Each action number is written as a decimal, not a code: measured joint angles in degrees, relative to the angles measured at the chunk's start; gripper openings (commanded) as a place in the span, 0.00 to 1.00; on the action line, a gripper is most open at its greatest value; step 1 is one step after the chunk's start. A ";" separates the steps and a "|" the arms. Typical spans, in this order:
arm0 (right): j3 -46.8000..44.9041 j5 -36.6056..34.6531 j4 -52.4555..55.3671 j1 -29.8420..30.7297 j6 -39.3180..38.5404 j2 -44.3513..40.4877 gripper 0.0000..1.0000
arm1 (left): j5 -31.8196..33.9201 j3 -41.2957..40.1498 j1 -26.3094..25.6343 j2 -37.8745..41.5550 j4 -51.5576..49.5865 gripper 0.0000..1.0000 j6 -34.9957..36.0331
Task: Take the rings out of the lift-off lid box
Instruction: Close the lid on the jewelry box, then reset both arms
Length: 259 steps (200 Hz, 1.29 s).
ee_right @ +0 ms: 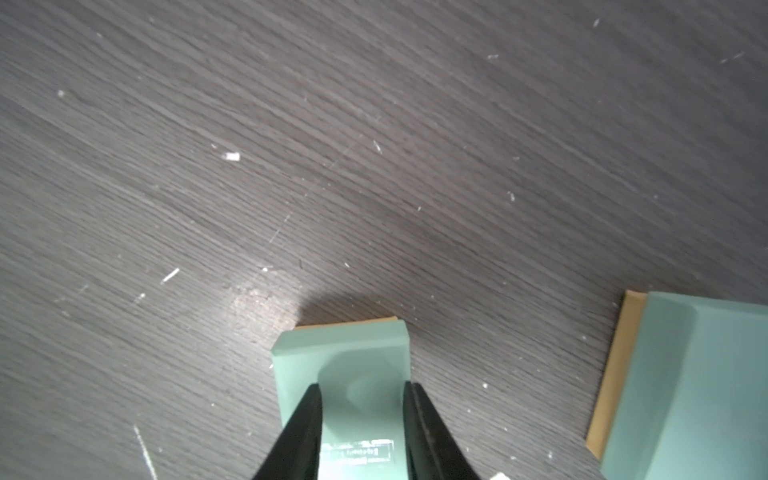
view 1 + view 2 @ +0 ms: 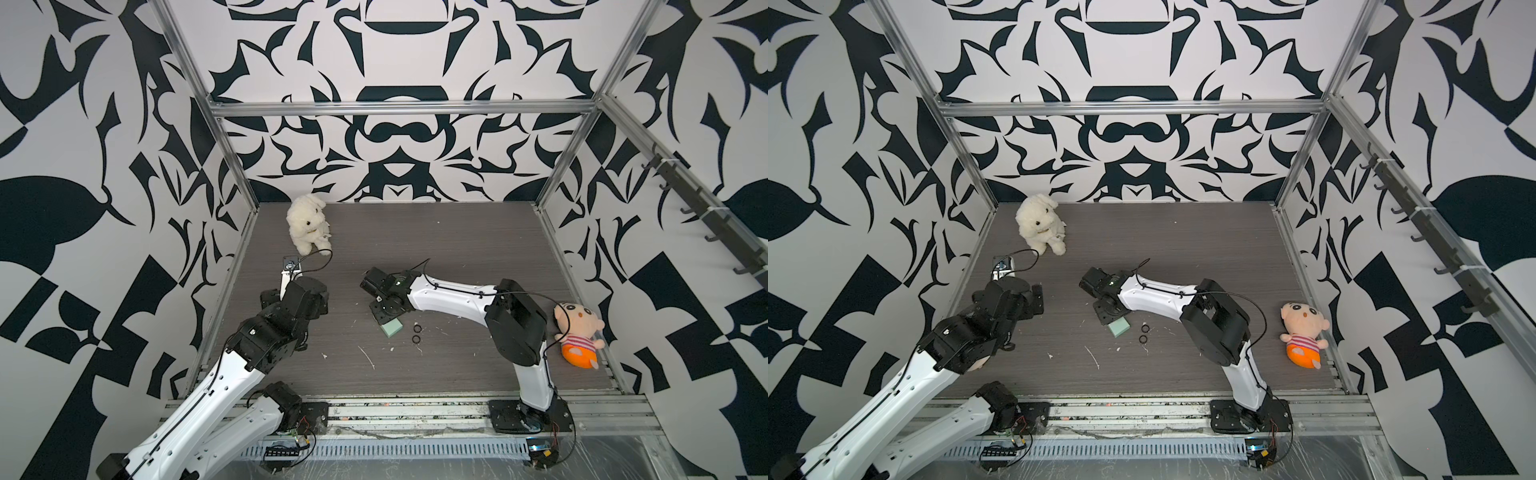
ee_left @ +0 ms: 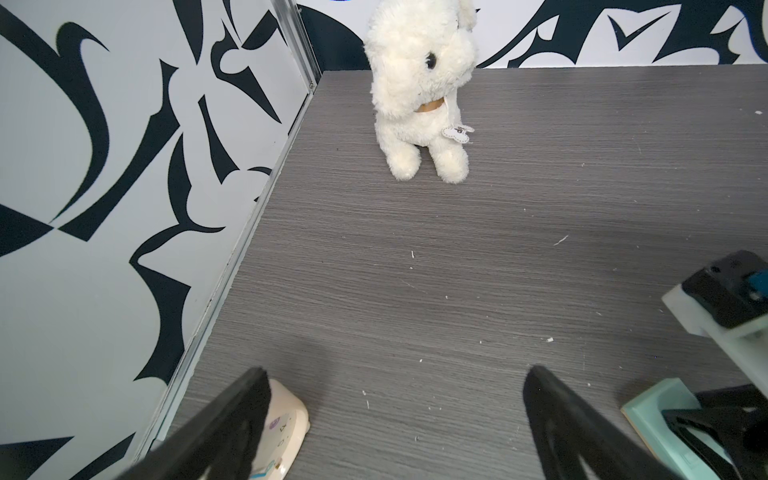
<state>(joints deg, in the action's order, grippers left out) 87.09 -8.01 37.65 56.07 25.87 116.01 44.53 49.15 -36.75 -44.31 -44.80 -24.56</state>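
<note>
Two black rings [image 2: 417, 328] [image 2: 415, 340] lie on the grey table just right of a mint box part [image 2: 392, 327]; both top views show them [image 2: 1145, 328] [image 2: 1143, 339]. My right gripper [image 1: 361, 386] hangs low over the table, its fingers [image 1: 305, 419] parted just above a mint box part [image 1: 345, 353]. A second mint part on a tan base [image 1: 685, 386] lies beside it. No ring shows in either wrist view. My left gripper [image 3: 397, 369] stands wide open over bare table by the left wall, holding nothing.
A white plush dog [image 2: 307, 224] sits at the back left. A pink doll [image 2: 575, 332] lies by the right wall. A cream gadget with digits [image 3: 286, 424] lies on the table near the left wall. Metal frame posts and patterned walls enclose the table.
</note>
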 measured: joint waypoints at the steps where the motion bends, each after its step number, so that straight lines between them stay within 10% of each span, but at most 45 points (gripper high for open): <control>1: 0.02 -0.02 0.07 0.00 -0.04 0.00 0.43 | 0.00 0.00 0.00 0.00 0.00 1.00 0.00; 114: 0.87 -4.11 1.07 -0.76 -4.02 -16.02 0.82 | -0.07 -0.07 0.00 -0.11 0.26 0.99 0.20; 128: -1.77 -3.98 -1.16 -1.79 -4.33 -19.78 1.00 | -0.28 -0.09 0.00 -0.09 0.50 0.99 0.28; 259: -20.26 -10.91 -9.07 -25.24 -11.37 -37.00 0.99 | -3.19 -4.52 0.00 1.07 9.55 0.99 2.47</control>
<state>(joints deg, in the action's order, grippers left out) 66.83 -18.92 28.58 30.83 14.50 79.00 41.34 44.62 -36.75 -43.24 -35.24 -22.09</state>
